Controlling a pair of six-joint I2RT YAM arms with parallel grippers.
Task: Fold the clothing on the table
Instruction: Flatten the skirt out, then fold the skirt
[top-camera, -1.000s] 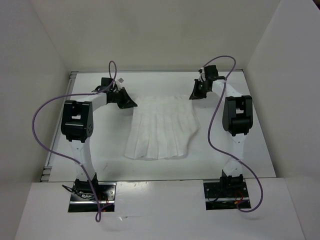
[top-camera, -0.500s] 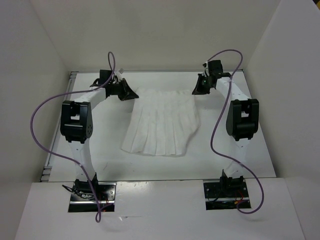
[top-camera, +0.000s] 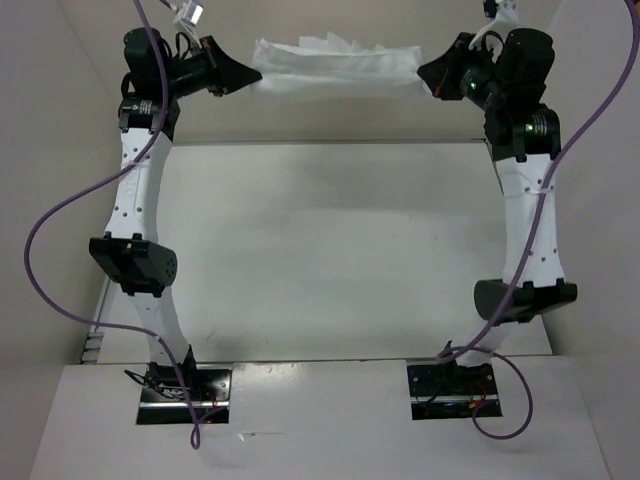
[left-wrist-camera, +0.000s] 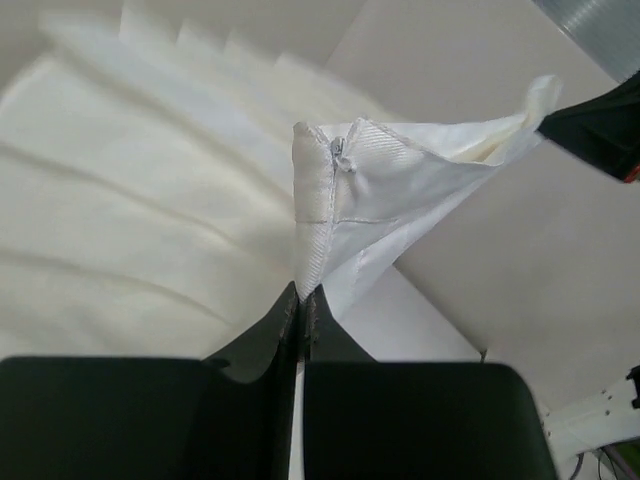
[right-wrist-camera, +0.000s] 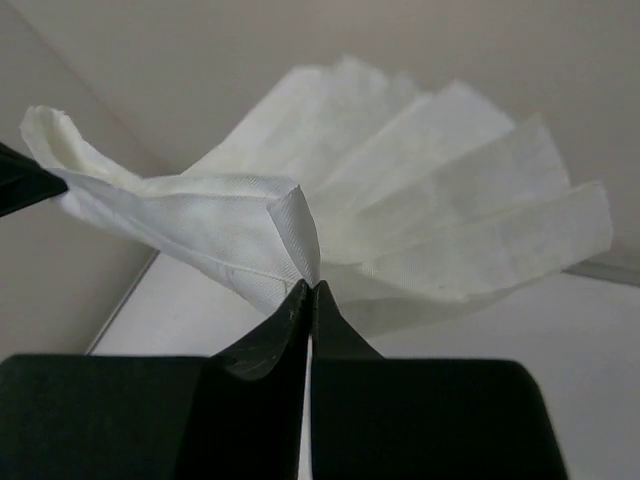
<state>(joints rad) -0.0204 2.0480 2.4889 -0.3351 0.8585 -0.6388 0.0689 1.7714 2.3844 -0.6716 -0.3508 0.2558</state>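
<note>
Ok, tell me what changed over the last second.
The left gripper and right gripper rose and moved away, lifting the small white pleated skirt off the flat white tabletop; it now hangs stretched between them. Both stayed shut on its top corners.

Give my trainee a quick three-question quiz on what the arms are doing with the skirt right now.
1. True or false: the skirt lies flat on the table.
2. The left tool is: A open; B shut on the skirt; C shut on nothing.
3. Fill in: the left tool and the right tool both pinch the skirt's ____ (waistband or hem).
Key: 1 false, it hangs stretched between the tools above the table; 2 B; 3 waistband.
</note>
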